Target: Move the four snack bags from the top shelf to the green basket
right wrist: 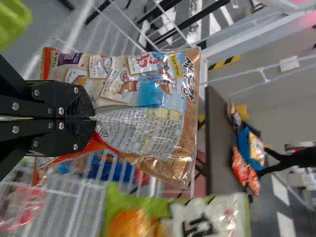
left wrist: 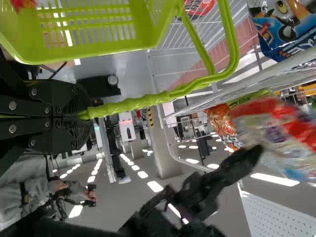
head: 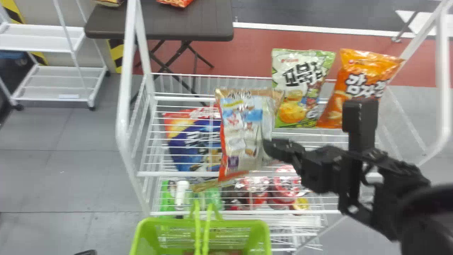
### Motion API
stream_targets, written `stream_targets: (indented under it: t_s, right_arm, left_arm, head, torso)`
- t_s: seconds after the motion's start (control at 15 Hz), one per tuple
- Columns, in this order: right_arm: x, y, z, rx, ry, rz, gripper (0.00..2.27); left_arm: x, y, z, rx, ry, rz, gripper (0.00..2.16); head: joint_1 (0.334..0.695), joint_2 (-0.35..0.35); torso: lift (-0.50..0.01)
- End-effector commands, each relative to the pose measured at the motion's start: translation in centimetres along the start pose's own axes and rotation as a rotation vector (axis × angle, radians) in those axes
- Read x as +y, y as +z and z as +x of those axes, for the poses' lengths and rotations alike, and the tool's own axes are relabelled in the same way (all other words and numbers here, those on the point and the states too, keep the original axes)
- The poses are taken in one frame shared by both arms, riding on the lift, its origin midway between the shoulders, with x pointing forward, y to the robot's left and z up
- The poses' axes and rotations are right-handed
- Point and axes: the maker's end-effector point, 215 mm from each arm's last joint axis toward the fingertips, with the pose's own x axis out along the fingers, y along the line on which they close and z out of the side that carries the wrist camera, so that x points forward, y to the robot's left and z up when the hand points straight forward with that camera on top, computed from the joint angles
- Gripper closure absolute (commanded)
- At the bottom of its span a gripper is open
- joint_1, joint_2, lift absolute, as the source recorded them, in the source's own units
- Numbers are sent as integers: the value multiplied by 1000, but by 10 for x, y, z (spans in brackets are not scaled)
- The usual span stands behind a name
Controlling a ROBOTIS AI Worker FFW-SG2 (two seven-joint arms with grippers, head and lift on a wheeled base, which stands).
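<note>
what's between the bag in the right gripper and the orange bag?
The green-and-white snack bag; the head view shows it between the held bag and the orange bag.

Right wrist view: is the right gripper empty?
No, the right gripper has its flat black fingers pinched on a shiny beige-and-white plastic snack bag.
</note>
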Motion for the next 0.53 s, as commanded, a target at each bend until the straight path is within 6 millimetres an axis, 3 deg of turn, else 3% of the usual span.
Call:
stream_targets:
  t_s: [0.0, 0.07, 0.13, 0.2, 0.27, 0.47]
  right_arm:
    - [-11, -49, -66, 138, -36, 111, 2219]
    - [-9, -70, -86, 195, -44, 168, 2219]
    - [-8, -73, -102, 189, -41, 211, 2219]
    - [-12, -63, -112, 157, -49, 212, 2219]
    - [-12, -70, -117, 166, -43, 233, 2219]
    - [4, -130, -116, 275, -29, 344, 2219]
  left_arm:
    - [0, 3, 3, 0, -1, 5, 1663]
    - [0, 4, 5, 0, 0, 8, 1663]
    - [0, 4, 5, -1, 1, 7, 1663]
    - [1, 3, 5, -1, 2, 6, 1663]
    - [0, 3, 5, -1, 0, 6, 1663]
    - [-1, 0, 10, 5, -3, 3, 1663]
  head:
    - [695, -260]
    - [695, -299]
    - [695, -346]
    - [695, -350]
    - [695, -350]
    - [695, -350]
  torso:
    - [0]
    - [0]
    - [0]
    - [0]
    - [0]
    - [0]
